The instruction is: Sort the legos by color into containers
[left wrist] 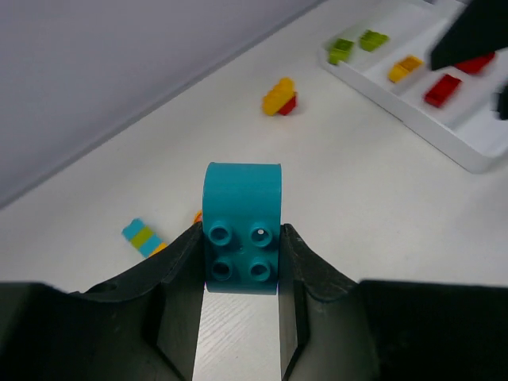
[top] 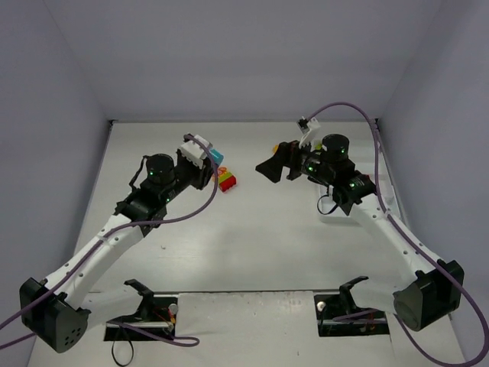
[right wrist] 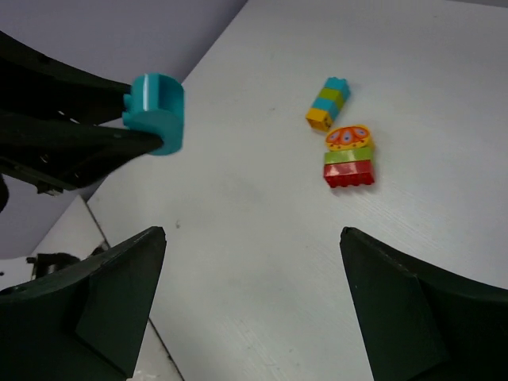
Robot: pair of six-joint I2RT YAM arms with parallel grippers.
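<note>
Your left gripper (left wrist: 242, 234) is clenched on a teal, round-topped plastic brick (left wrist: 241, 198), held up left of centre. The carry is in hand: pass the brick to your open right gripper, then head for the white divided plastic tray (left wrist: 468, 155) and choose a compartment holding no other colour. Your right gripper (right wrist: 252, 238) hangs released.

The light is soft and even, a bit blue. Shadows are faint. The table (top: 252, 245) looks bright. In the left wrist view the tray (left wrist: 468, 161) is blurry.
</note>
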